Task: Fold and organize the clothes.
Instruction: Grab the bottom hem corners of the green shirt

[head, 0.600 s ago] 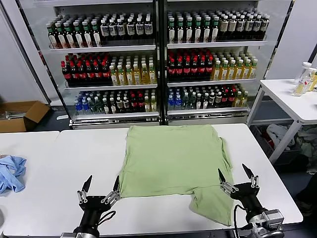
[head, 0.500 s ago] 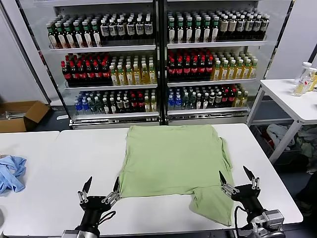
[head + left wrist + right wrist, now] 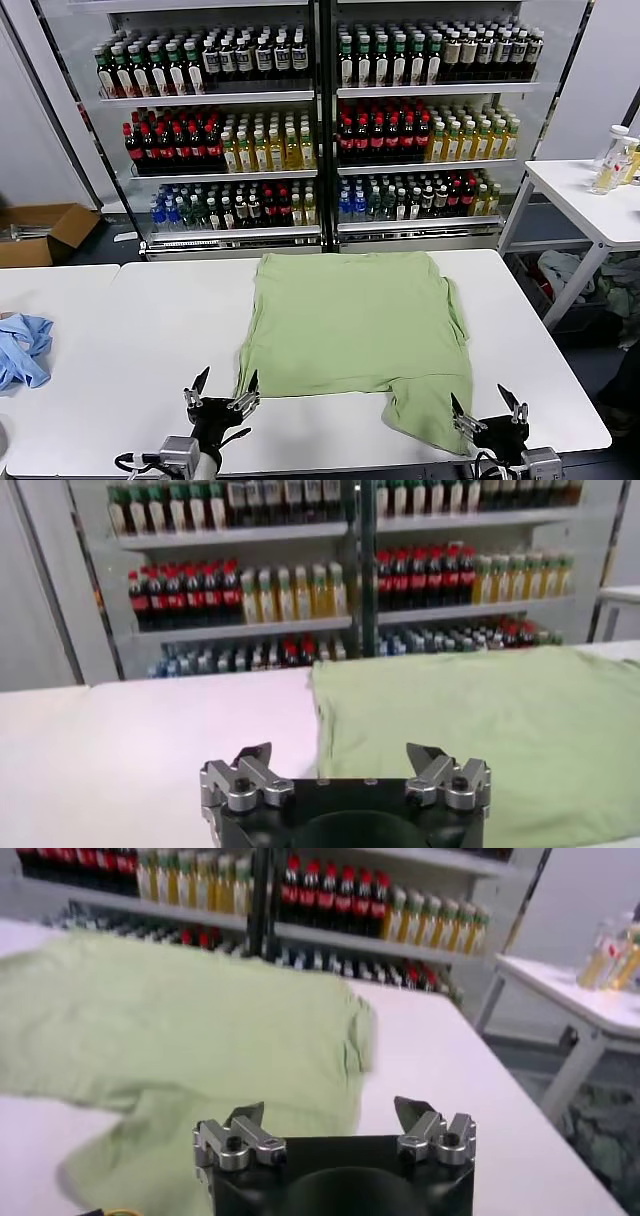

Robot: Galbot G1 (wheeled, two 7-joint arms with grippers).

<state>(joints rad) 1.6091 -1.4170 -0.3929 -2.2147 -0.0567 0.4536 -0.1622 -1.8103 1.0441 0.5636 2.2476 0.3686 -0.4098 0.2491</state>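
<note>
Both grippers have dropped back toward the robot since a moment ago: the left gripper [image 3: 221, 390] now sits low by the near edge, just short of the shirt's [image 3: 355, 325] near left corner, and the right gripper [image 3: 488, 410] has sunk to the near right corner of the table [image 3: 140, 330], beside the sleeve that hangs toward the front. Each stands wide with nothing between its fingers. The shirt itself lies spread flat in the middle of the table, plain side up, so no print or buttons show. One side looks tucked in straight, the other sleeve trails out loose at the front right. To my eye the folding has barely begun; most folds remain.
</note>
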